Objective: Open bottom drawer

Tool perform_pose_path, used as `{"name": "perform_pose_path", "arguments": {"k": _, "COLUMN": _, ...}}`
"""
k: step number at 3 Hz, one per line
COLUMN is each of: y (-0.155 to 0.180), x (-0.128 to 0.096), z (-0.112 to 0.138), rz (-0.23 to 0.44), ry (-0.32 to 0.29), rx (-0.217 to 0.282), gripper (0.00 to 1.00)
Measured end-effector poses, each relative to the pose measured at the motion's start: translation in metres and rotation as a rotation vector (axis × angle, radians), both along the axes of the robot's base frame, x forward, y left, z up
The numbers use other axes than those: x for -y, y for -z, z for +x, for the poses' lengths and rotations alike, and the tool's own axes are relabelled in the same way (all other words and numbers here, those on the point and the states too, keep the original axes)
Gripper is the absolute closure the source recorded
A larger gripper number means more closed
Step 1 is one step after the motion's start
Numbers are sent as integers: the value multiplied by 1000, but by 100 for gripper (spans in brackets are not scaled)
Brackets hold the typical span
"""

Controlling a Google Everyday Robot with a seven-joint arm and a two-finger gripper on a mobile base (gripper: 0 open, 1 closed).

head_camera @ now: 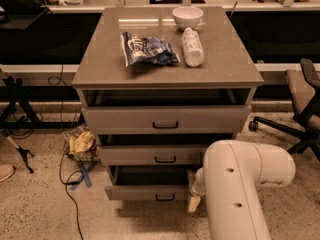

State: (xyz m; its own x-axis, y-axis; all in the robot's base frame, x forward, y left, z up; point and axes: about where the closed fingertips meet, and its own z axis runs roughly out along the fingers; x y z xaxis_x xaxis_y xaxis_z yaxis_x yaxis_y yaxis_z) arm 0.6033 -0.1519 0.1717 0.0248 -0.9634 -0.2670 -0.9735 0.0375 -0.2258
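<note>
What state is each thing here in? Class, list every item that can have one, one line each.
bottom drawer, pulled partly out, dark inside showing
middle drawer, ajar, dark gap above its front
top drawer, ajar, dark gap above its front
bowl, upright on the cabinet top
bottle, lying on its side
snack bag, lying flat, crumpled
gripper, low at the bottom drawer's right end

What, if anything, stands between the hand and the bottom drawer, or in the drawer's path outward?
Nothing visible does. The hand hangs right beside the right end of the bottom drawer, which is already partly out. The crumpled bags on the floor lie to the left of the cabinet, outside the drawer's path.
</note>
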Motion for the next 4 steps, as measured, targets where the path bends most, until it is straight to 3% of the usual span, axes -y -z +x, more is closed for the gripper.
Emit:
{"name": "perform_pose_path", "arguments": {"k": 2, "y": 19, "x": 16, "z": -9, "rz": -2, "ry": 41, "rx": -100, "gripper": 42}}
{"name": "perform_pose_path", "arguments": {"k": 4, "y": 6, "x": 38, "z": -33, "rz": -36, "ry": 98, "rx": -148, "gripper": 89}}
